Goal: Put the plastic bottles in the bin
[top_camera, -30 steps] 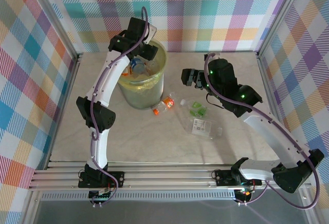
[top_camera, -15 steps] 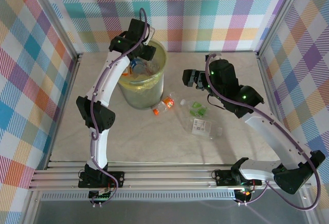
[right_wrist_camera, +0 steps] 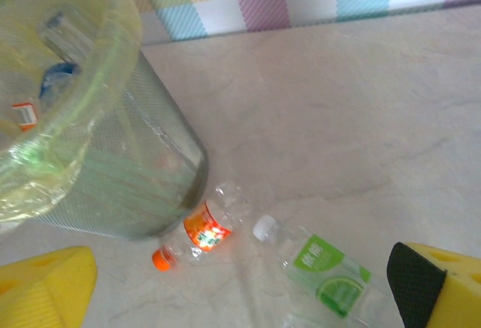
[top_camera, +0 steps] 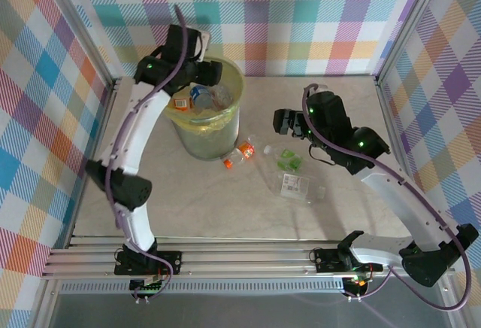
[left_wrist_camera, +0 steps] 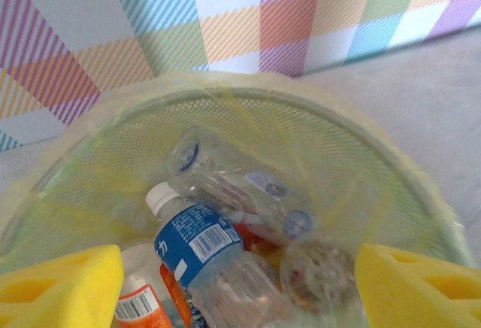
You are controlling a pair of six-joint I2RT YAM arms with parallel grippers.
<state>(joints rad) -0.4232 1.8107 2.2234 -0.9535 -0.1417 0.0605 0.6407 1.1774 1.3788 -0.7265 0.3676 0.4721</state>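
Above the bin (top_camera: 225, 121) by the far edge of the desk (top_camera: 225, 208), left pincer (left_wrist_camera: 240, 283) held wide open and empty, right pincer (top_camera: 281, 122) spread wide, nothing gripped, three plastic bottles (top_camera: 239, 154) laid mid-desk.

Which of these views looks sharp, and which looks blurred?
Top external view: sharp, evenly lit. Left wrist view: soft; the clear plastic bottles inside the tall round yellow-lined bin look hazy. Right wrist view: slightly soft; the orange-labelled clear bottle is smeared.

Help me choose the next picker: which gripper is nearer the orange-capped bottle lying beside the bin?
Right. The right gripper hangs open just beyond the orange-capped bottle, to its right; the left gripper is over the far rim of the bin.
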